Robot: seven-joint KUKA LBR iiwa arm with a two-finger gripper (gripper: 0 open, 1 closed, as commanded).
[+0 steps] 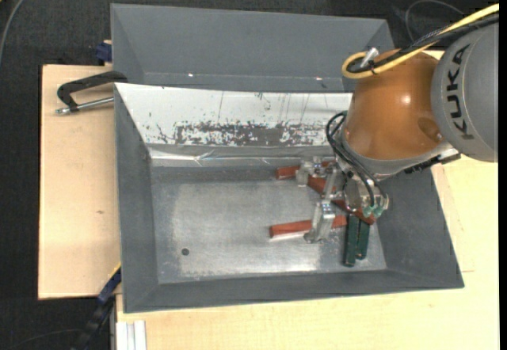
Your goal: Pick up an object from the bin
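- The grey bin [135,222] has sloping walls and a mostly bare floor. Its few things are bunched toward the view's right, so a sideways nudge could push one against the foot of a wall, where it would be harder to reach.
- The arm's orange cover [392,111] overhangs that corner (hiding some of what lies under it), so a descent could strike something unseen.
- The hand [318,231] is low over the floor. I cannot tell whether it is released or clenched.
- A dark green block [356,242] lies just beside the hand; a closing move might catch it too and spoil the grip.
- A flat red strip [288,230] lies on the floor, its near end at the hand. Taken by one end, it could likely pivot or slip out.
- A smaller red piece [287,173] sits near the back wall, right against the hand's upper fingers.
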